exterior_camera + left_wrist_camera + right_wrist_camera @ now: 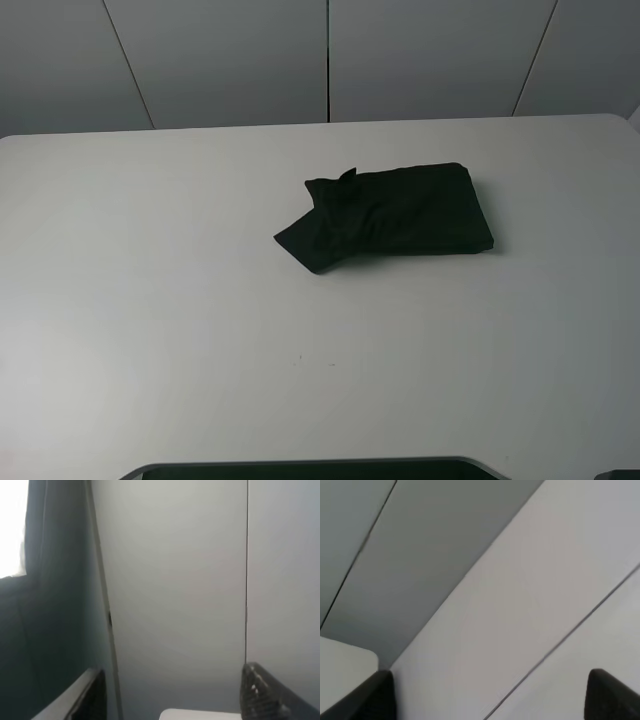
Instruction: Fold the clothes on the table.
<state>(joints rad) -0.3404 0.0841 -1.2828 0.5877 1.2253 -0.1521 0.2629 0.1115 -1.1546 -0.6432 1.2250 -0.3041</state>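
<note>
Black T-shirt (395, 212) lying as a compact folded bundle right of centre on the white bench (150, 300), toward the far side. Folding looks done or nearly so: main block roughly rectangular, but one flap sticking out askew at its left end, with a small peak poking up at the far-left corner. No arm over the bench in the high view.

Left pincer (175, 695) raised and aimed at the grey wall panels (175, 580), fingertips wide apart, nothing between them. Right pincer (490, 695) likewise pointed at the wall, tips spread wide, empty.

Judged step: arms parked after the last fold. If anything is left, next move calls for one pincer coming down on the loose left flap and tucking or folding it over the block, square with the edges.

Printed characters and dots not visible, presumably folded inside. Layer count unreadable, black on black. Only fingertips of each pincer in frame. Dark shape at near edge of high view cut off, unidentified.
</note>
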